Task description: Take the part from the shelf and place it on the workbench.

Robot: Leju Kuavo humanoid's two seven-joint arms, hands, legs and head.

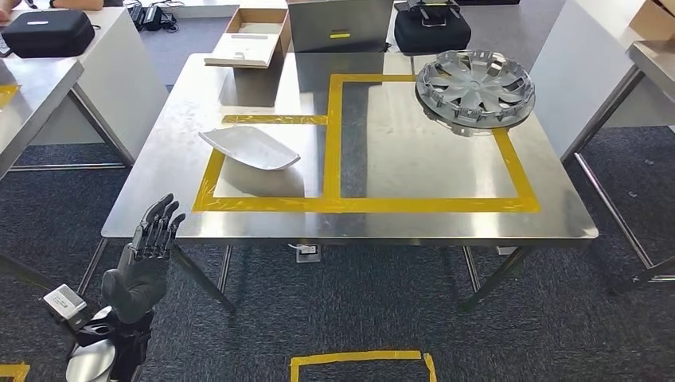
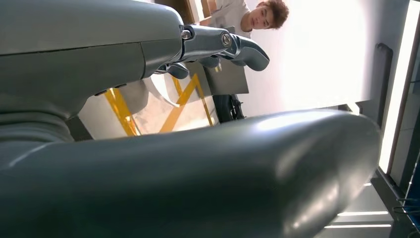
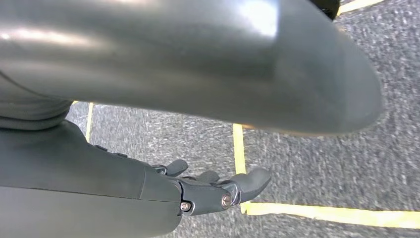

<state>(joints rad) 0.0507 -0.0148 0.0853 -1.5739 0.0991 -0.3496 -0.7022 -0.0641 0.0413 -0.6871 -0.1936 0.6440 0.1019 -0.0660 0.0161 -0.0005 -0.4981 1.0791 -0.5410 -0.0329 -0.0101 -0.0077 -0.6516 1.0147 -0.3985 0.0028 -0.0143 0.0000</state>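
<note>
head view: white part (image 1: pixel 251 148) on bench (image 1: pixel 414 163) at one o'clock from left hand (image 1: pixel 151 247) — nearer hand, fingers spread, empty; long axis ten-to-four. right hand (image 3: pixel 218 191) loosely open over floor — well apart.

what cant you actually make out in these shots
- Shelf named in the task: not identifiable in the head view.
- White part in the left wrist view: mostly covered by the left hand and its thick thumb.
- Right hand: the right wrist view shows dark fingers over carpet; most of the hand is hidden by its own thumb and cover.
- Person: cut off by the left wrist view's top edge.
</note>
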